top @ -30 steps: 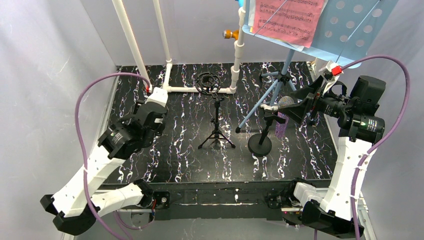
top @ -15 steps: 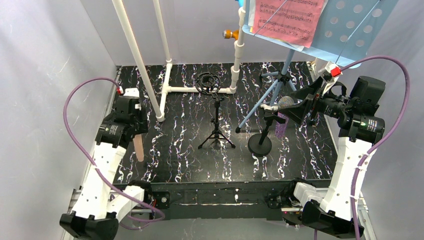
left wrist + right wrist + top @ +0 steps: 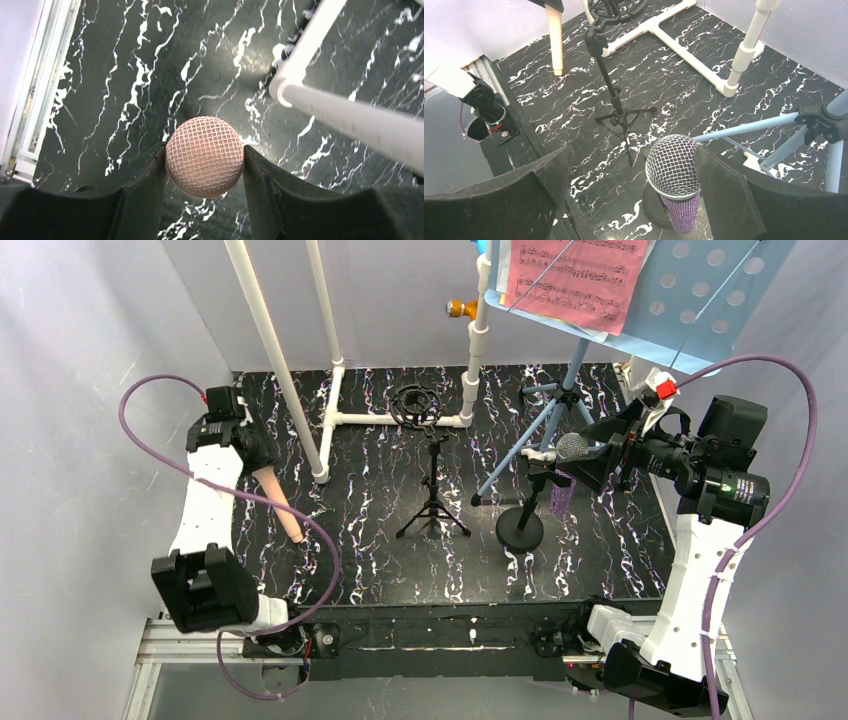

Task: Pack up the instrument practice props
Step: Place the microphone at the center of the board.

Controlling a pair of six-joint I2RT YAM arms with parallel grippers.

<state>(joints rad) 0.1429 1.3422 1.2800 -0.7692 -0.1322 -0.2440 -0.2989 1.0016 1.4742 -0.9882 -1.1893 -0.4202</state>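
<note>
My left gripper (image 3: 204, 152) is shut on the mesh head of the pink microphone (image 3: 205, 156). In the top view its handle (image 3: 279, 506) hangs tilted below that gripper (image 3: 252, 454), near the left wall. The glittery purple microphone (image 3: 672, 170) stands in the black round-base mount (image 3: 520, 531). My right gripper (image 3: 633, 152) is open around its grey mesh head, the right finger close beside it and the left finger well apart. A black tripod mount (image 3: 433, 485) stands at the middle, with nothing in its ring. The light-blue music rack (image 3: 715, 300) holds a pink sheet-music page (image 3: 575, 275).
The white pipe frame (image 3: 395, 420) runs along the back of the black marbled floor, with an upright post (image 3: 275, 350) right beside the left gripper. The rack's blue tripod legs (image 3: 545, 425) spread just behind the round-base mount. Grey walls close in on both sides.
The left arm has swung out to the left and back, carrying the pink microphone, which now hangs tilted near the left wall. The right arm has barely moved.
</note>
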